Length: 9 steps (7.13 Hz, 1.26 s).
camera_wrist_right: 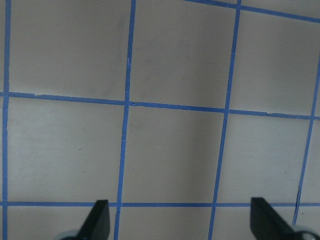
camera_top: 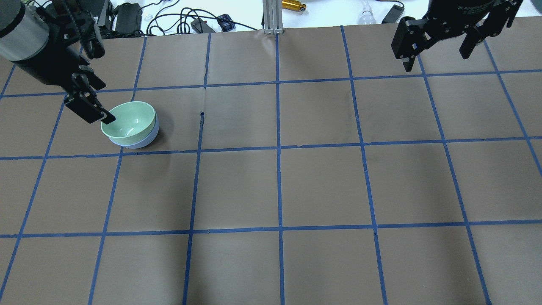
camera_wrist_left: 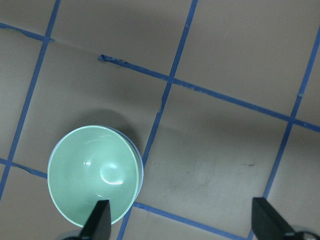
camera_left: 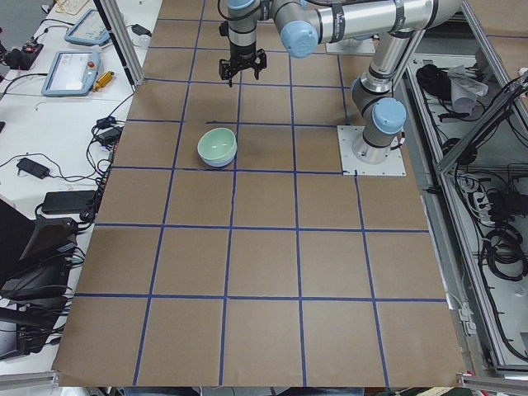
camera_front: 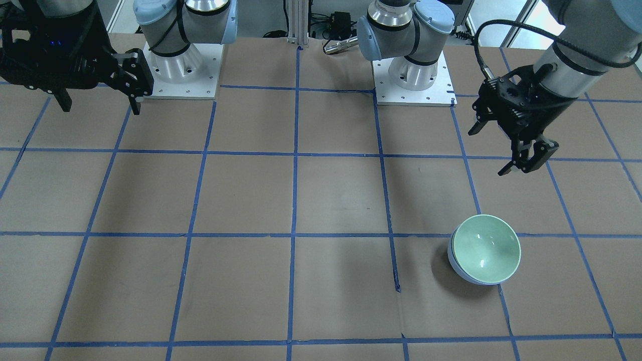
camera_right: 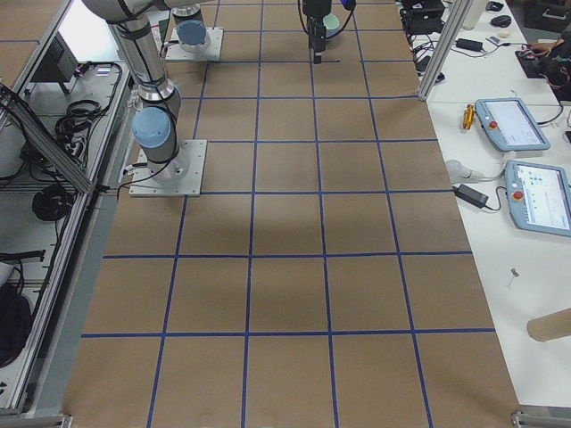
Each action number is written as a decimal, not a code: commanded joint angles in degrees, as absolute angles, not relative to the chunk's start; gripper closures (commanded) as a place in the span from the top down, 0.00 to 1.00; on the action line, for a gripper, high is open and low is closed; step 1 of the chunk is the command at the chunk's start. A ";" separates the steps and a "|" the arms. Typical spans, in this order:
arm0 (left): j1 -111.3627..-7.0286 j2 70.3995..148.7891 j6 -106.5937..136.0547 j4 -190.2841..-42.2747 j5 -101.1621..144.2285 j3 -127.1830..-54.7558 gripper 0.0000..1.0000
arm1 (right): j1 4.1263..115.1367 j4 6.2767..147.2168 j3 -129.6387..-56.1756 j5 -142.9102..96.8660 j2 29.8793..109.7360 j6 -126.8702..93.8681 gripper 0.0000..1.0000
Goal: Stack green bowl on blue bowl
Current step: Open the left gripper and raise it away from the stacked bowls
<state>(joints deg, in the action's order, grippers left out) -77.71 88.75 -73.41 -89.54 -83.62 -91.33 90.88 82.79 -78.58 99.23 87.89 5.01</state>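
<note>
Bowls nested. Green bowl [camera_front: 485,248] sits inside the blue bowl [camera_front: 457,268], mouth up; the blue shows only as a thin crescent under the green rim. The pair stands on the desk [camera_front: 321,200] on the robot's left side, just beside a crossing of the blue tape lines [camera_front: 293,200].

Left claw [camera_front: 527,158] is released, jaws spread wide, nothing between them. It hangs above the desk, off the bowls on the robot's side. In the left wrist view one fingertip [camera_wrist_left: 100,222] overlaps the green bowl's near rim, the other sits far out over bare brown surface. Contact with the rim cannot be judged there; the front-facing view shows clear air between claw and bowls.

Right claw [camera_wrist_right: 181,222] is also released and holds nothing. It hovers well apart from the bowls, far out from its own base, with only taped squares beneath.
</note>
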 commanded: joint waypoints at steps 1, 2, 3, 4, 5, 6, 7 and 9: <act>-80.24 87.98 -60.42 -91.76 -83.93 -88.86 1.00 | 90.88 82.79 -78.57 99.23 87.89 5.01 1.00; -80.42 87.98 -54.64 -91.76 -83.76 -88.68 1.00 | 90.88 82.79 -78.57 99.23 87.89 5.01 1.00; -82.07 87.98 -45.44 -91.67 -83.76 -88.59 1.00 | 90.88 82.79 -78.57 99.14 87.89 5.01 1.00; -85.66 88.33 -42.74 -90.97 -88.11 -88.59 1.00 | 90.88 82.79 -78.57 99.23 87.89 5.01 1.00; -88.83 88.59 -33.58 -90.44 -91.37 -88.59 1.00 | 90.88 82.79 -78.57 99.23 87.89 5.01 1.00; -89.73 88.68 -27.66 -90.27 -91.23 -88.59 1.00 | 90.88 82.79 -78.57 99.14 87.89 5.01 1.00; -90.00 88.51 -19.33 -90.09 -90.71 -88.51 1.00 | 90.88 82.79 -78.57 99.23 87.89 5.01 1.00; -90.00 87.45 -9.96 -90.09 -90.87 -89.46 1.00 | 90.88 82.79 -78.57 99.23 87.89 5.01 1.00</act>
